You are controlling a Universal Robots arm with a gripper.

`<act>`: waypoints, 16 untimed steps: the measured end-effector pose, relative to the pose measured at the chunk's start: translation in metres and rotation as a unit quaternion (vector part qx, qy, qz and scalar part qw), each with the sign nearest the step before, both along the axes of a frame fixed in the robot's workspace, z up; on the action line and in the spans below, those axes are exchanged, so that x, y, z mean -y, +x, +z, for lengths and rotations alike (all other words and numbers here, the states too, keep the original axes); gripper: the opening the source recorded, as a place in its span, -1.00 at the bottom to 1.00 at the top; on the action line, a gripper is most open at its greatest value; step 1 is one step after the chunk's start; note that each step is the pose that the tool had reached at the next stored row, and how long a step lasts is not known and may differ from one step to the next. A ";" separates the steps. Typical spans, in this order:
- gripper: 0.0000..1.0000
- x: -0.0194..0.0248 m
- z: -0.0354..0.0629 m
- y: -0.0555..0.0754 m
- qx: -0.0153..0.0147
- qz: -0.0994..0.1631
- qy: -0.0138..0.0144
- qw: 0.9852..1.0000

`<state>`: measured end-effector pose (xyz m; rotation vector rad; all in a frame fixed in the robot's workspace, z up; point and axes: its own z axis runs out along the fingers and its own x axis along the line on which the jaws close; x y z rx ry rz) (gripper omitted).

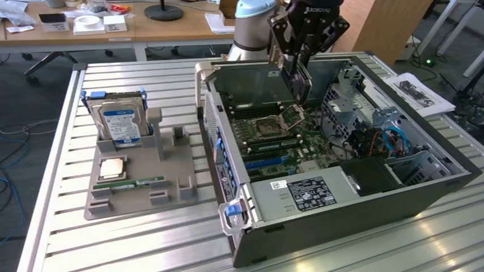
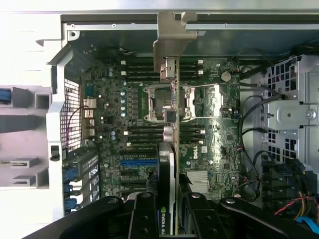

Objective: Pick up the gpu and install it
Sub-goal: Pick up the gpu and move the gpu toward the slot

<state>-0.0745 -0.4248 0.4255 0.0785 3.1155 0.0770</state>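
The claw (image 1: 296, 59) is clamped part-way closed on the gpu (image 2: 167, 164), which hangs directly beneath it over the motherboard (image 2: 209, 144) inside the open computer case (image 1: 378, 215). The card shows edge-on, slim and dark, with a silver end bracket.

I record a slatted metal table (image 1: 53, 238), pale and evenly lit. Behind it stands a wooden desk (image 1: 174, 31) carrying small white boxes (image 1: 87, 24) and a round black stand base (image 1: 164, 11). A wooden panel (image 1: 386, 25) rises at the exterior view's right. The floor (image 1: 38, 96) is dark grey, with blue cables (image 1: 9, 187) lying loose at the exterior view's left.
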 end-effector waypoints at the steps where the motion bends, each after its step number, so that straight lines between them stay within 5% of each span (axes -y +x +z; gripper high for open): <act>1: -0.47 -0.0001 0.0000 0.002 0.000 0.000 0.000 1.000; 16: -0.47 -0.0018 -0.0006 0.041 0.000 0.000 0.000 1.000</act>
